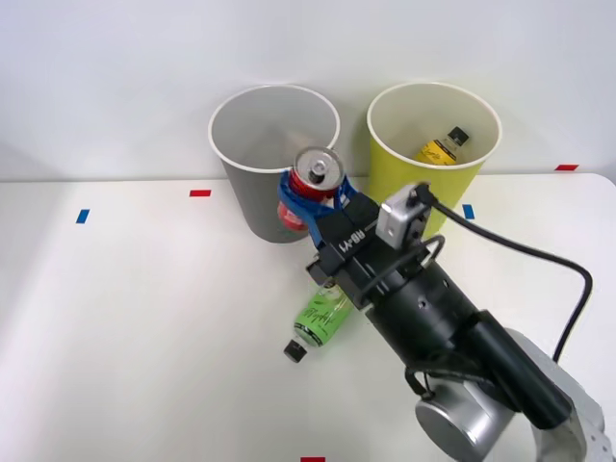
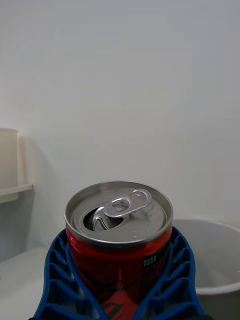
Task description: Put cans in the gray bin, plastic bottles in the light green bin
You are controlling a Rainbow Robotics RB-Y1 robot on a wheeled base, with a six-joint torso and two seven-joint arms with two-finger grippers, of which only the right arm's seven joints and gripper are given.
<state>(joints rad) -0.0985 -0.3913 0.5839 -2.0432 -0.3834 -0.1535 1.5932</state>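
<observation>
The right gripper (image 1: 306, 199) has its blue ribbed fingers (image 2: 55, 280) wrapped round the red can (image 1: 317, 174), squeezing it from both sides, pull-tab top up and level. The can rides in the air just short of the gray bin (image 1: 241, 183), near the white rim at about the bin's four o'clock. From the wrist view the can (image 2: 119, 235) sits deep between the fingers and that rim (image 2: 220, 287) shows just beyond it.

The step in hand looks like the drop. To do it cleanly, I'd carry the can toward ten o'clock until its whole body hangs over the bin's pale inside, not over the rim. Keep it upright on the way, and clear the rim with height to spare. Only then part the fingers.

Over at two o'clock on the table, the light green bin (image 1: 416, 188) already has the yellow-label bottle (image 1: 441, 146) inside. The green-label bottle (image 1: 320, 319) lies on the white table (image 1: 144, 327) at six o'clock of the gripper, black cap pointing near; it's the likely next pick.
</observation>
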